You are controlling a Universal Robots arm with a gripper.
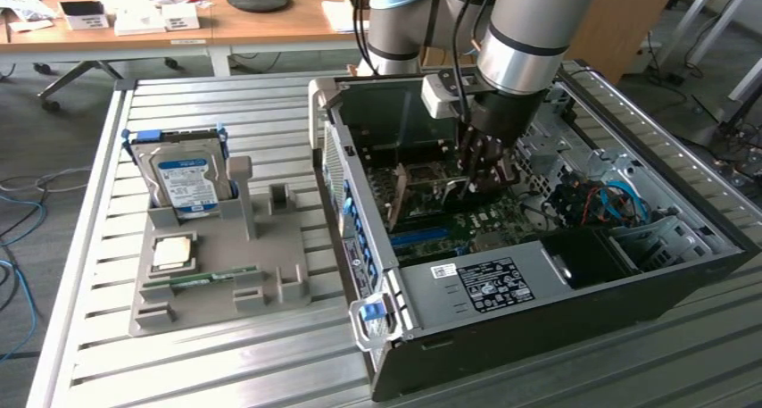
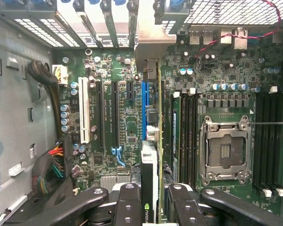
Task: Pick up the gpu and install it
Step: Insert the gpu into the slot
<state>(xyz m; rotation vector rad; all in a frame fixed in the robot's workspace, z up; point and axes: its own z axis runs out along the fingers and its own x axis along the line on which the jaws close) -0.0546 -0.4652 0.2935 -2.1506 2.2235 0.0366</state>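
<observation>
Wrist view: we saw the gripper [image 2: 153,203] half-closed, clamping the gpu [image 2: 150,169] from both sides; the card stood edge-on along the blue slot [image 2: 144,103] of the motherboard [image 2: 127,141], inside the open computer case [image 1: 536,337].

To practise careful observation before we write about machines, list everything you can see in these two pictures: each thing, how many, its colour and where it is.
table: one, silvery slats, under everything
computer case: one, black, open, at the exterior view's right
main board: one, green, inside the case
graphics card: one, green and dark, on edge above the main board
holder: one, grey, on the table at the exterior view's left
hard drive: one, blue-white label, upright in the holder
chip: one, pale, flat on the holder
loose memory stick: one, green, lying on the holder
arm: one, grey, reaching into the case
gripper: one, black, shut on the graphics card
</observation>
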